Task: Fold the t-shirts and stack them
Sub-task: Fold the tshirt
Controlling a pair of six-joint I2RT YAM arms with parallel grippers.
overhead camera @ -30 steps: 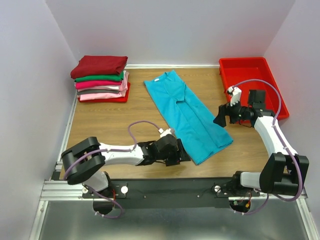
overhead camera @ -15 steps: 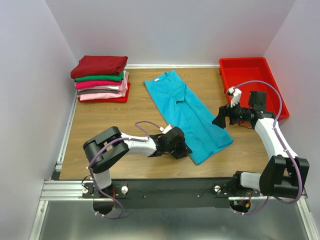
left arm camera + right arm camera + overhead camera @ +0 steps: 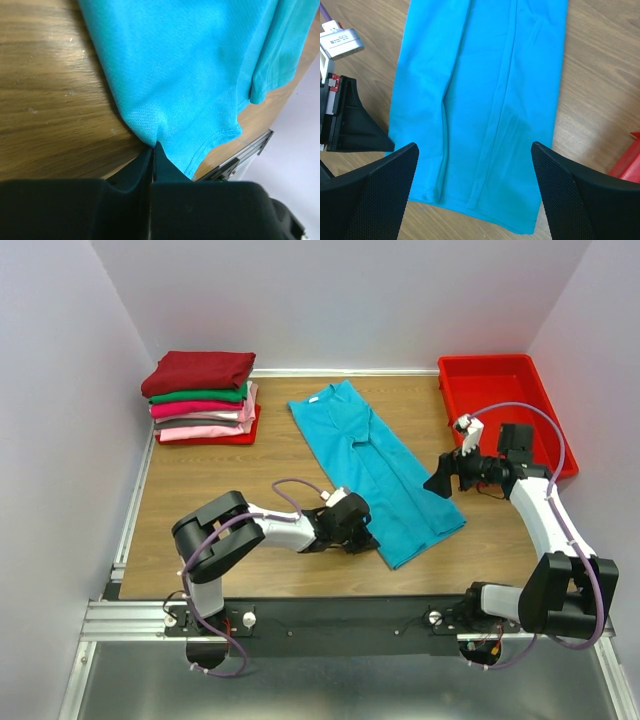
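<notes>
Teal t-shirt [image 3: 385, 475] lies folded lengthwise; left gripper [image 3: 152, 149] clamps its near corner, after moving down and across; right gripper [image 3: 440, 482] hangs spread wide

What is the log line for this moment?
left tool: shut on teal shirt corner | right tool: open, near shirt | stack: far left

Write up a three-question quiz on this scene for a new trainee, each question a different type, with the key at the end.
1. True or false: the left gripper is shut on an edge of the teal t-shirt.
2. Pick one. The right gripper is: A) open, holding nothing; B) shut on a sleeve; C) down inside the red bin.
3. Fill in: the top shirt of the folded stack is ____ in colour.

Key: 1 true; 2 A; 3 dark red.
</notes>
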